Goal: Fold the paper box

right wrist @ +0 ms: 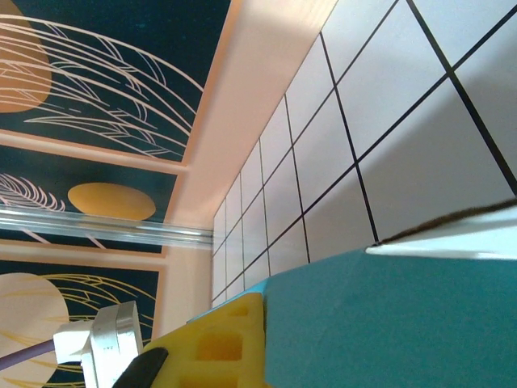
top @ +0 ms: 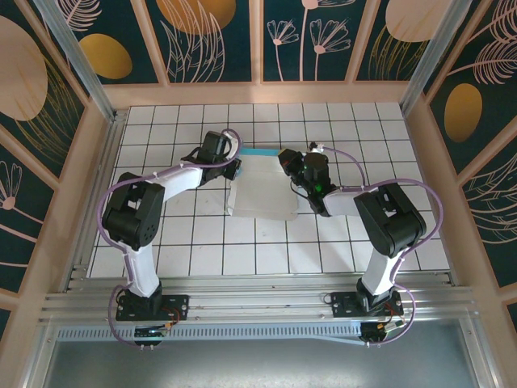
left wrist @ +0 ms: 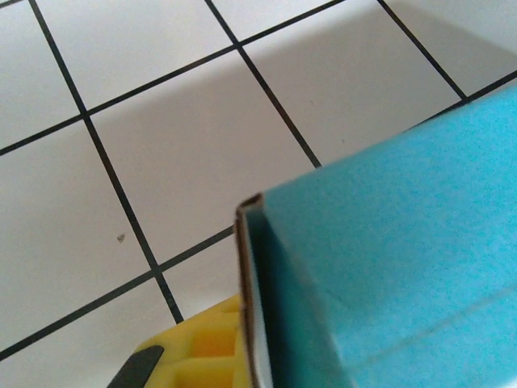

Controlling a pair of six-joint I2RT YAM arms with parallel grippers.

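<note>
The paper box (top: 262, 187) lies on the tiled table between the two arms, its white side up and a turquoise edge along its far side. My left gripper (top: 233, 168) is shut on the box's far-left corner. In the left wrist view the turquoise cardboard (left wrist: 388, 275) stands close against my yellow finger (left wrist: 202, 347). My right gripper (top: 287, 164) is shut on the box's far-right corner. The right wrist view has the turquoise face (right wrist: 388, 323) pressed against a yellow finger (right wrist: 218, 347).
Wooden walls with dark leaf panels (top: 214, 36) close in the white tiled table (top: 339, 129) at the back and sides. An aluminium rail (top: 242, 303) runs along the near edge by the arm bases. Open tiles lie in front of the box.
</note>
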